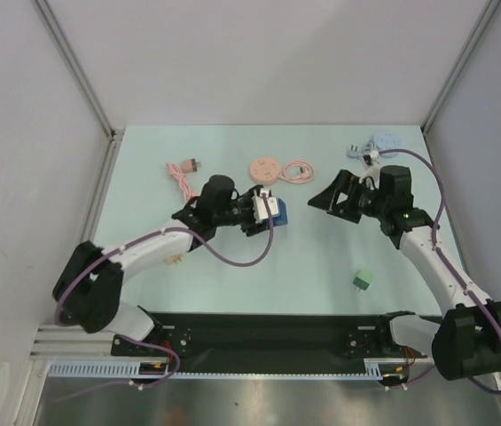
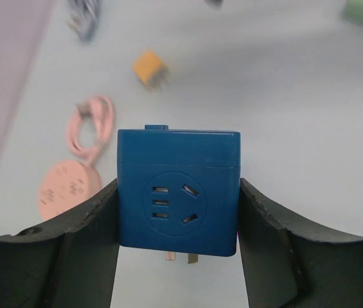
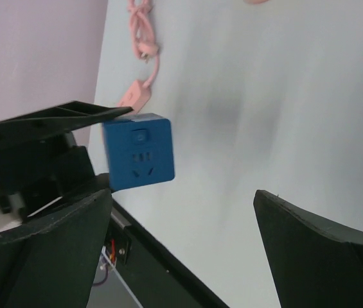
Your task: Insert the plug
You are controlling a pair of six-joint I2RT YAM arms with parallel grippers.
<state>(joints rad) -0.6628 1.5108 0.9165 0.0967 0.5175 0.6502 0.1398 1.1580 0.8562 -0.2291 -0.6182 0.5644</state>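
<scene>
Left gripper [image 2: 178,199]: black fingers [image 2: 85,244] clamp both sides of blue plastic cube socket [image 2: 178,160], held off pale table [image 1: 321,266], holes facing right gripper [image 1: 339,197]. That one is wide open, w/ nothing btw its fingers. Small green plug [image 1: 363,280] lies on table, well apart from cube.
</scene>
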